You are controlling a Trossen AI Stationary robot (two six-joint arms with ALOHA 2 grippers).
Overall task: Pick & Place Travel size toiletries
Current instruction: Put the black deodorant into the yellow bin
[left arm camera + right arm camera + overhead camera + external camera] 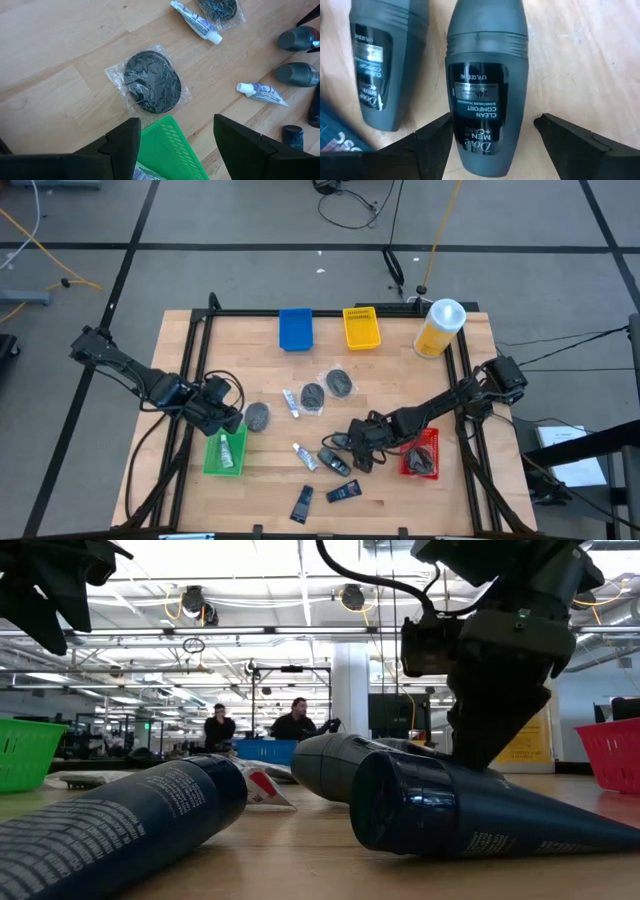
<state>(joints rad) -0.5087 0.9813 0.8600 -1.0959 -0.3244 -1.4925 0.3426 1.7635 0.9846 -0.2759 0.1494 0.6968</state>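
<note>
My right gripper [493,131] is open, low over the table, with its fingers on either side of the lower body of a black oval roll-on deodorant [487,85] lying on the wood. A second deodorant [375,65] lies beside it. In the high view this gripper [356,444] is left of the red tray [409,464]. My left gripper [175,127] is open above the green tray [167,142], which holds a white tube [145,173]. A wrapped dark disc [152,81] lies flat just beyond that tray. White tubes [304,456] and dark flat tubes [343,492] lie scattered.
Blue tray [295,328], yellow tray [362,327] and a big yellow bottle [440,327] stand along the far edge. Two more wrapped discs [312,395] lie mid-table. The red tray holds a dark item [427,462]. People sit far behind the table [290,722].
</note>
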